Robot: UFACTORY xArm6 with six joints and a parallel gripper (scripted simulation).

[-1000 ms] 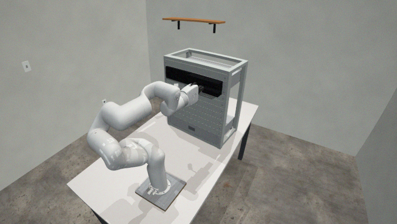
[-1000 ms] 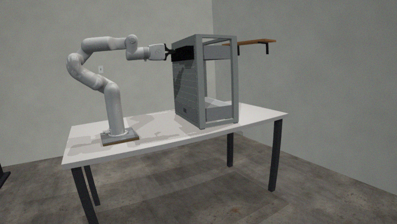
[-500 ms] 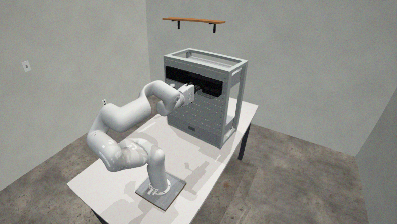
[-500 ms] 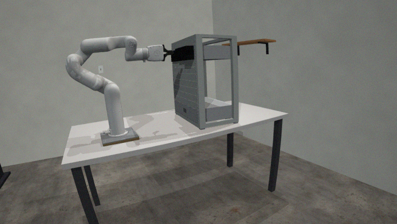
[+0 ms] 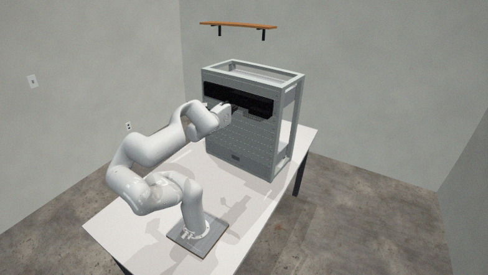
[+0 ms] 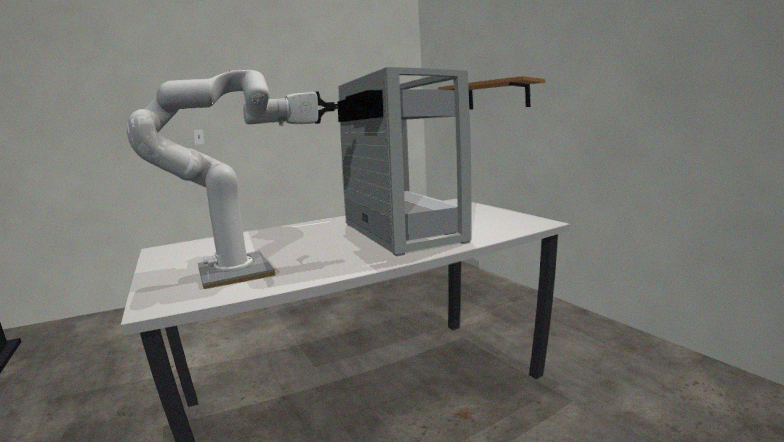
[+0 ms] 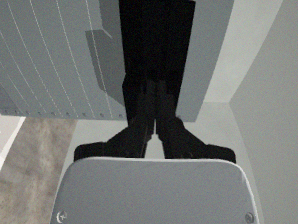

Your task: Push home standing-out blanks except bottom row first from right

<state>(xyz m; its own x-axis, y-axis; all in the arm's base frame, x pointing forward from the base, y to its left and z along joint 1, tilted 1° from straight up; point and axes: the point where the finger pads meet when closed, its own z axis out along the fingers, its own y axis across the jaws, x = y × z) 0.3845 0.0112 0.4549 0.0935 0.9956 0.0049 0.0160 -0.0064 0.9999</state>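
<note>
The grey rack [image 5: 251,119] stands on the white table, with the black storage chassis [image 5: 238,98] near its top; it also shows in the exterior view [image 6: 360,105]. One black blank [image 5: 260,112] stands out at the bottom right of the chassis front. My gripper [image 5: 233,108] [image 6: 332,107] is shut with nothing between the fingers and points straight at the chassis front. In the wrist view the closed fingertips [image 7: 157,88] sit at the face of a black blank [image 7: 157,38] that stands out from the blanks around it. I cannot tell whether they touch it.
A wooden shelf [image 5: 238,25] hangs on the wall behind and above the rack. The rack's lower front is a grey slotted panel [image 5: 244,136]. The arm's base plate [image 5: 197,234] sits near the table's front edge.
</note>
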